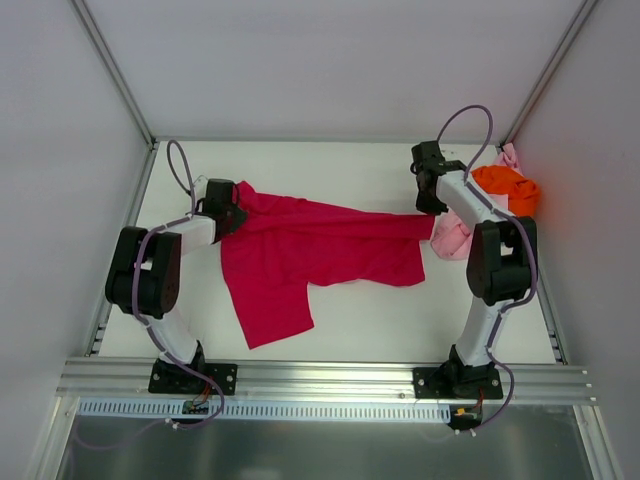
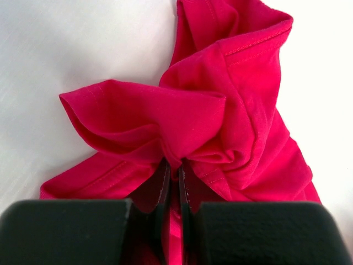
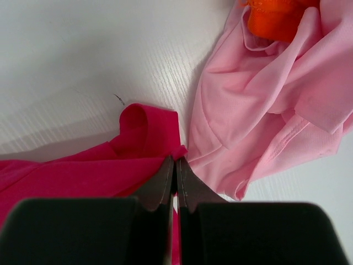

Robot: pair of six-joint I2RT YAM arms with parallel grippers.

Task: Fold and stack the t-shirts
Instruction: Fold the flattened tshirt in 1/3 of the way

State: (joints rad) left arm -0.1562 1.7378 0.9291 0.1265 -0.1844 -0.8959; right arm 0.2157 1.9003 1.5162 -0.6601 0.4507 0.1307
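White table (image 1: pixel 400 320) holds the crimson t-shirt (image 1: pixel 320 250) across its middle, with the pink t-shirt (image 1: pixel 450 238) and orange t-shirt (image 1: pixel 508 188) at two o'clock. Left pincer (image 2: pixel 174 168) at ten and right pincer (image 3: pixel 175 165) at two clamp shut on its crimson ends. Spreading seems the step in hand, and flattening comes next.

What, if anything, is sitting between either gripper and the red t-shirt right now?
Nothing visible. The left gripper and the right gripper are each shut on an end of the red t-shirt. The pink t-shirt lies close beside the right gripper's hold, the orange t-shirt beyond it, neither in between.
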